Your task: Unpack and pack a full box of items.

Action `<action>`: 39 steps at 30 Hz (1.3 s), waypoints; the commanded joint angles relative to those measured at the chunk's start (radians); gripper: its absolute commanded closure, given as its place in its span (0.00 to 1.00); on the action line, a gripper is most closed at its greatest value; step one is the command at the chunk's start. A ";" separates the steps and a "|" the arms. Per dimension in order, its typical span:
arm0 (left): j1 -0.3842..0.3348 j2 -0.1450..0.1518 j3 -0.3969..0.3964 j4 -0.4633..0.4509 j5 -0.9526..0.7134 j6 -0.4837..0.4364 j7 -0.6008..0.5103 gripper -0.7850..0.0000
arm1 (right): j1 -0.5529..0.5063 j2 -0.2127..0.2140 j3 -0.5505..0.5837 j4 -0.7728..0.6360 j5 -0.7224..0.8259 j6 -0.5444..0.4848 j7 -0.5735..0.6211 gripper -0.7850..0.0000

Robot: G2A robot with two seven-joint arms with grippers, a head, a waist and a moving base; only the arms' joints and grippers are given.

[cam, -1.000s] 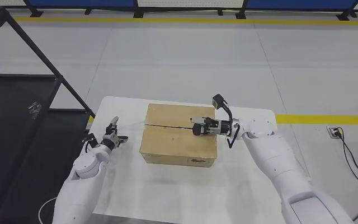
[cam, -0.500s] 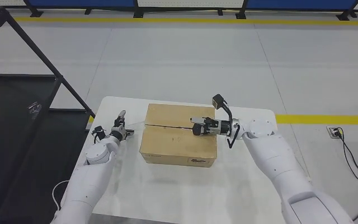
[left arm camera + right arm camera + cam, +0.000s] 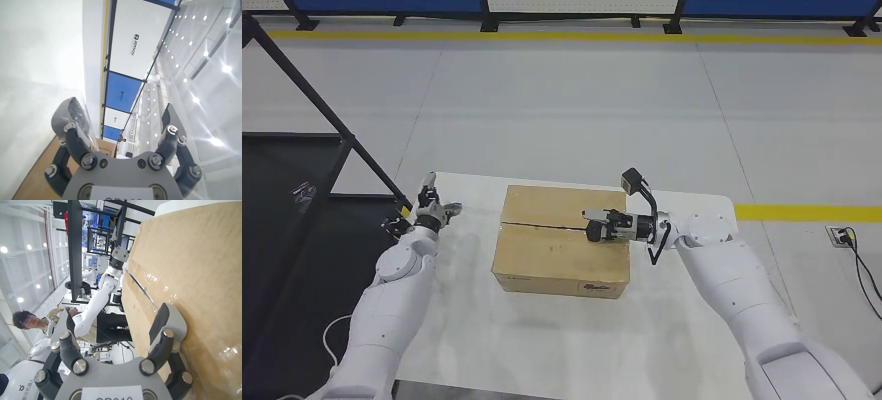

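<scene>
The closed brown cardboard box (image 3: 560,250) sits mid-table, with a dark slit along its centre seam (image 3: 542,226). My right gripper (image 3: 592,222) hovers over that seam near the box's right end. In the right wrist view it (image 3: 115,321) is open, one finger (image 3: 166,317) lying on the glossy taped box top (image 3: 179,266). My left gripper (image 3: 428,203) is off the box's left side, near the table's back left corner. It (image 3: 121,109) is open, pointing about level toward the back of the table, and a strip of clear tape (image 3: 85,123) clings to one finger. A box corner (image 3: 47,161) shows behind it.
The white table (image 3: 542,330) has bare surface in front of the box and on both sides. A black frame (image 3: 352,150) and a dark panel stand just left of the table. A person (image 3: 28,319) stands behind the robot, touching nothing.
My left gripper went from the table's left to the box's left edge, then swung back and away toward the back left corner. The right arm and the box have stayed put.
</scene>
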 commanded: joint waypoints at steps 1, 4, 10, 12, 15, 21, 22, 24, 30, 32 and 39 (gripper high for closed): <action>0.012 0.004 -0.010 -0.030 0.004 -0.011 0.000 0.00 | 0.000 0.000 0.000 0.000 0.000 0.000 0.000 0.00; 0.035 0.010 -0.023 -0.087 0.013 -0.024 0.001 0.00 | 0.000 0.000 0.000 0.000 0.000 0.000 0.000 0.00; 0.107 0.020 -0.045 -0.243 0.040 -0.034 0.013 0.00 | 0.000 0.000 0.000 0.000 0.000 0.000 0.000 0.00; 0.137 0.023 -0.056 -0.308 0.049 -0.034 0.024 0.00 | 0.000 0.000 0.000 0.000 0.000 0.000 0.000 0.00; 0.187 0.028 -0.071 -0.415 0.065 -0.030 0.042 0.00 | 0.000 0.000 0.000 0.000 0.000 0.000 0.000 0.00; 0.286 0.036 -0.104 -0.622 0.088 -0.012 0.079 0.00 | -0.030 0.007 0.010 -0.045 -0.006 0.010 -0.060 0.00; 0.300 0.036 -0.108 -0.652 0.087 -0.009 0.084 0.00 | -0.042 0.012 0.019 -0.061 -0.004 0.008 -0.077 0.00; 0.324 0.037 -0.115 -0.702 0.091 -0.008 0.092 0.00 | -0.066 0.022 0.037 -0.092 0.001 0.010 -0.102 0.00; 0.372 0.037 -0.130 -0.819 0.096 -0.003 0.108 0.00 | -0.135 0.055 0.088 -0.189 -0.009 0.039 -0.160 0.00; 0.386 0.037 -0.134 -0.853 0.102 -0.004 0.113 0.00 | -0.156 0.065 0.104 -0.221 -0.009 0.064 -0.156 0.00; 0.425 0.035 -0.131 -0.955 0.118 -0.004 0.123 0.00 | -0.217 0.097 0.155 -0.325 -0.019 0.119 -0.144 0.00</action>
